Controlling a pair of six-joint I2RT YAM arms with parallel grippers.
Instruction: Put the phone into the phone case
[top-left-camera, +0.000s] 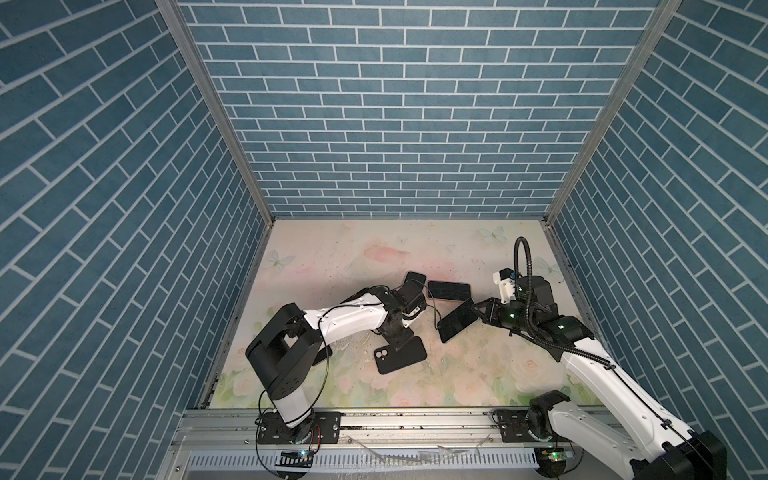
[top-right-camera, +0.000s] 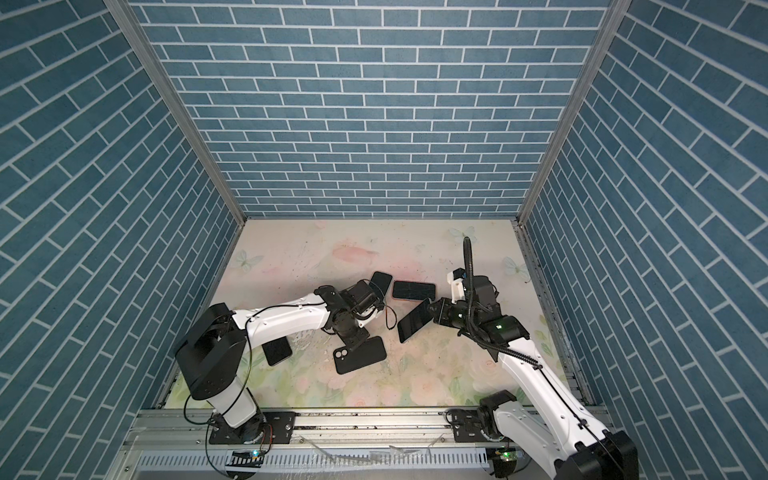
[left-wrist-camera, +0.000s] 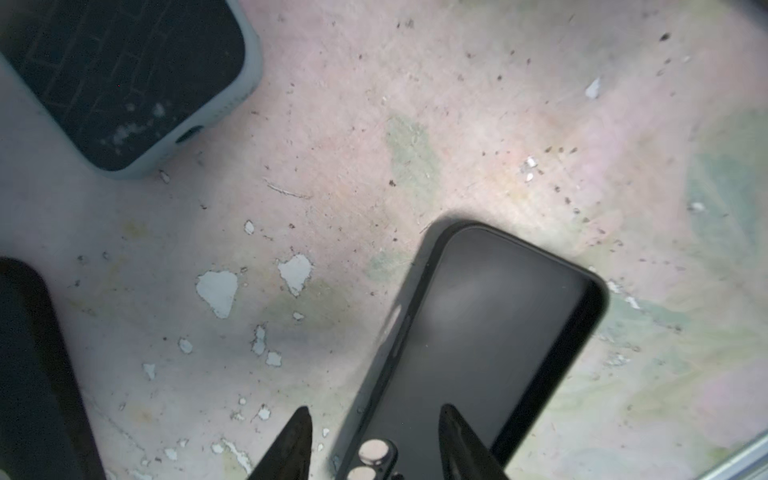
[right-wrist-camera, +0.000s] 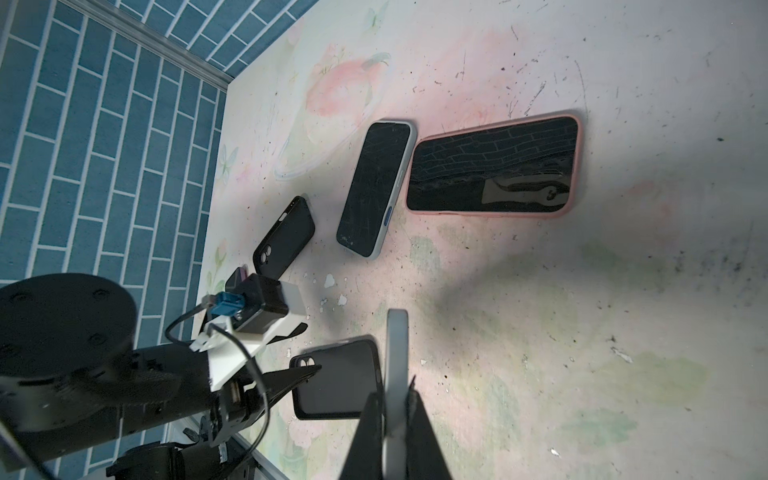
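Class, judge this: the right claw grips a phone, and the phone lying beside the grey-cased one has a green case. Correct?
Only the colour is wrong: that case is pink, as the right wrist view shows. The right claw does grip a phone.

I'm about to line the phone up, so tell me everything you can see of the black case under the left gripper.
The black case lies flat on the floral table, apparently open side up and empty: matte, soft-looking, with a raised rim. Two round lens holes at one corner show pale. The left gripper hangs open over that camera end, one finger outside the rim, one above the inside; whether it touches is unclear.
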